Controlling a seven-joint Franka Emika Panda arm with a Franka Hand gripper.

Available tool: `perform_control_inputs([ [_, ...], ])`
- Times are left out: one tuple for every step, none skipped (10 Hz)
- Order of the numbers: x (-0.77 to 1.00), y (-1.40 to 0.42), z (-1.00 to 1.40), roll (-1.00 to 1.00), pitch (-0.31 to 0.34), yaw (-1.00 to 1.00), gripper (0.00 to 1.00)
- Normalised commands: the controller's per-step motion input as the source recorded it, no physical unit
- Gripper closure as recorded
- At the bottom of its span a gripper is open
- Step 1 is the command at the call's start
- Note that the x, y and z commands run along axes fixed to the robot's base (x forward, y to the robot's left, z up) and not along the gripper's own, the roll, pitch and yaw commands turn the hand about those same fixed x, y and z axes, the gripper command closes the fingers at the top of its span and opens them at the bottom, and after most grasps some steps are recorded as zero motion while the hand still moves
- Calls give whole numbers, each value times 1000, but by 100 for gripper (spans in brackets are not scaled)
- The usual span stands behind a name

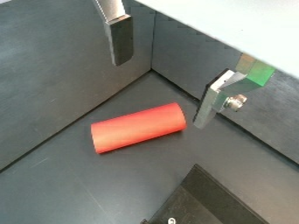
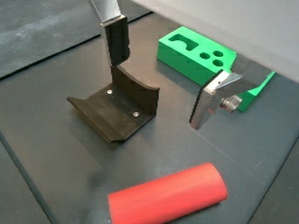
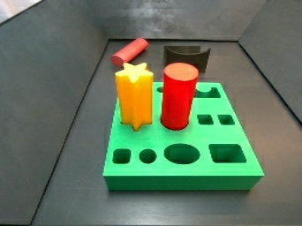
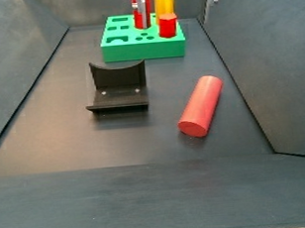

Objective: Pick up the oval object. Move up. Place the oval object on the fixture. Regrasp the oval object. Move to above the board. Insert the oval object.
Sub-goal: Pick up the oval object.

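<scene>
1. Dark grey floor (image 4: 145, 151) with dark walls on each side fills every view; everything stands on it, and pale background shows past the walls in the wrist views.
2. Lying on its side on that floor is the oval object (image 4: 202, 105), a dull-red peg, seen also in both wrist views (image 1: 139, 128) (image 2: 167, 196) and at the back in a side view (image 3: 127, 51). Nothing touches it.
3. Just beside it, with a gap of bare floor between, stands the fixture (image 4: 116, 86), a black bracket with a curved notch in its upright part; it also shows in a wrist view (image 2: 117, 107) and behind the pegs in a side view (image 3: 185, 56).
4. Beyond the fixture sits the board (image 3: 183, 141), a flat green block with holes of several shapes, also visible in the far side view (image 4: 144, 37) and in a wrist view (image 2: 201, 52).
5. In the board stand 3 upright pegs: a yellow star-shaped peg (image 3: 136, 95), a brighter red round cylinder (image 3: 178, 95) and a shorter red peg.
6. Above the floor hangs the end effector (image 1: 165, 73), also (image 2: 163, 80), its 2 silver fingers (image 1: 118, 39) spread wide with nothing between them, the oval object below and clear of both pads.
</scene>
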Motion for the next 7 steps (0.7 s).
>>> perform_control_inputs([
  [-6, -60, 0, 61, -6, 0, 0],
  [0, -74, -109, 103, -1, -74, 0],
  [-80, -126, -191, 86, -127, -114, 0],
  [-54, -106, -283, 67, -163, -120, 0],
  [-91, -143, -397, 56, -243, -191, 0],
  [-106, -154, -446, 54, -257, -220, 0],
  [-111, -103, -511, 61, -244, -223, 0],
])
